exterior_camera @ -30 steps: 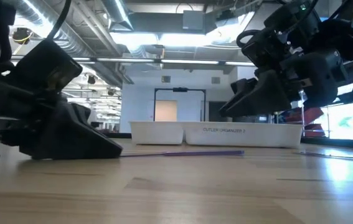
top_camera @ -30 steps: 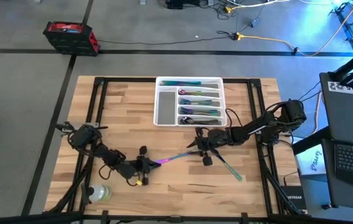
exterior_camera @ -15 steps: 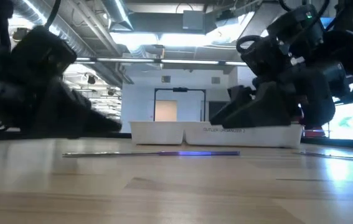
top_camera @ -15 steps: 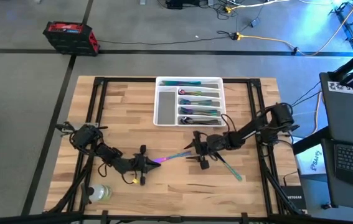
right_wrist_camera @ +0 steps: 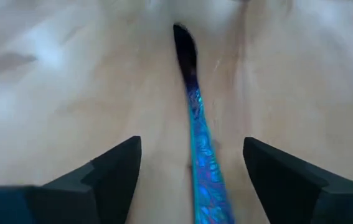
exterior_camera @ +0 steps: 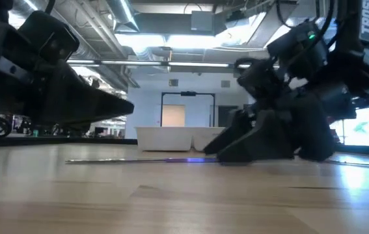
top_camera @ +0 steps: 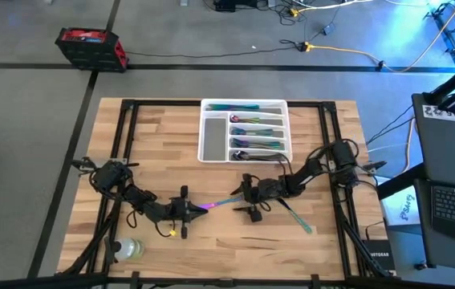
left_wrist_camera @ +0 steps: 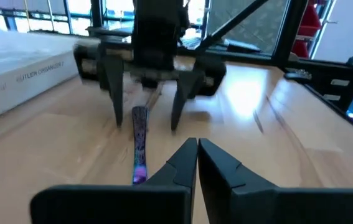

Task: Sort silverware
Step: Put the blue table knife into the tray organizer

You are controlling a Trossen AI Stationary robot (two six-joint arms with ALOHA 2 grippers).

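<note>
One slim iridescent piece of silverware lies flat on the wooden table, between my two grippers. My right gripper is open and low at the table, one finger on each side of the piece's right end without touching it. My left gripper is shut just off the piece's left end. In the low view it hangs above the table, clear of the piece. In the left wrist view the piece lies beside my shut fingers.
A white compartmented tray holding sorted silverware stands at the far middle of the table. A second, teal piece lies near my right arm. A clear bottle lies at the near left corner. Black frame rails run along both sides.
My right gripper has moved toward the table's left edge and come down to the table, so its fingers now stand on either side of the piece's right end. My left gripper has risen off the piece, which stays flat on the table.
</note>
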